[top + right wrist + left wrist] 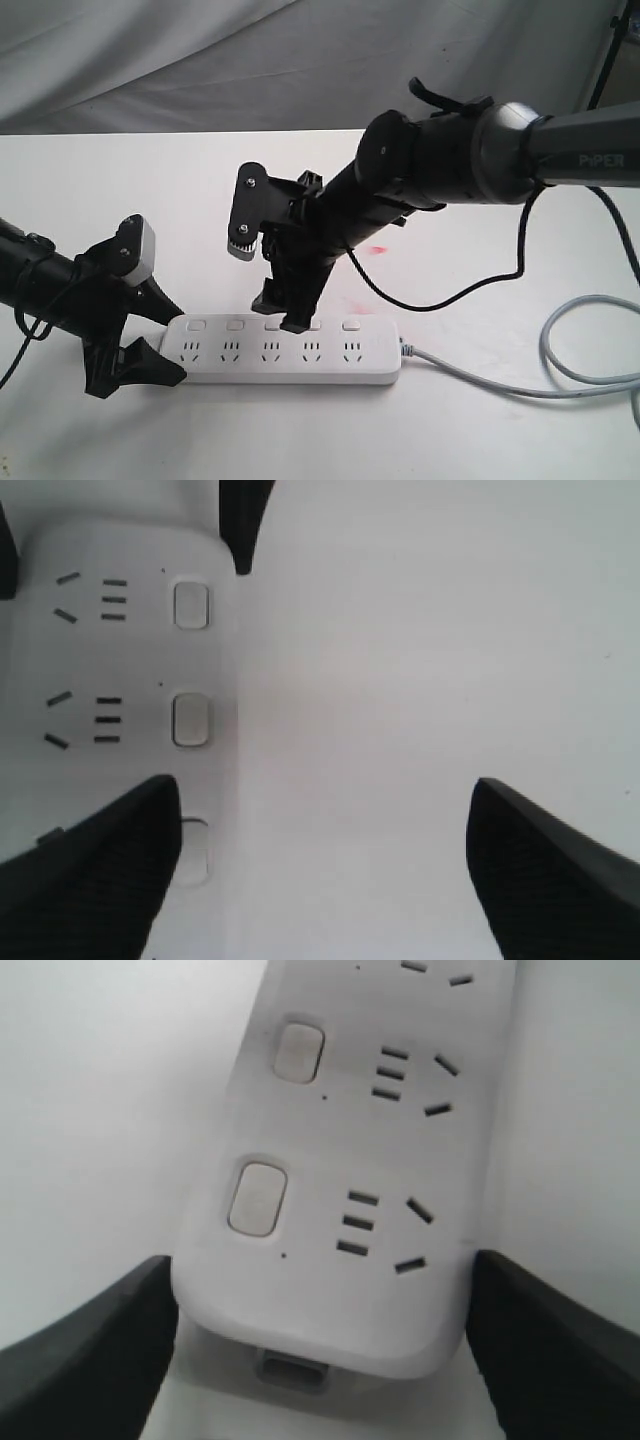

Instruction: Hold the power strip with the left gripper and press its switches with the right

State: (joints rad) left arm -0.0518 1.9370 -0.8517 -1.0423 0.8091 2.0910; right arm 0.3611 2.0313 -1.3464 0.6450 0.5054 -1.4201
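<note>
Now the left gripper (180, 345) pinches the power strip (330, 365) by its end, between the jaws. The right gripper (280, 312), spread, sets one finger at the third switch (194, 848), and the next move is likely a downward press.

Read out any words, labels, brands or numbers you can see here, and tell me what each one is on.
"PiPER": white lettering on the grey link of the right arm, exterior view.
The power strip: no print or markings can be read on it in any view.
</note>
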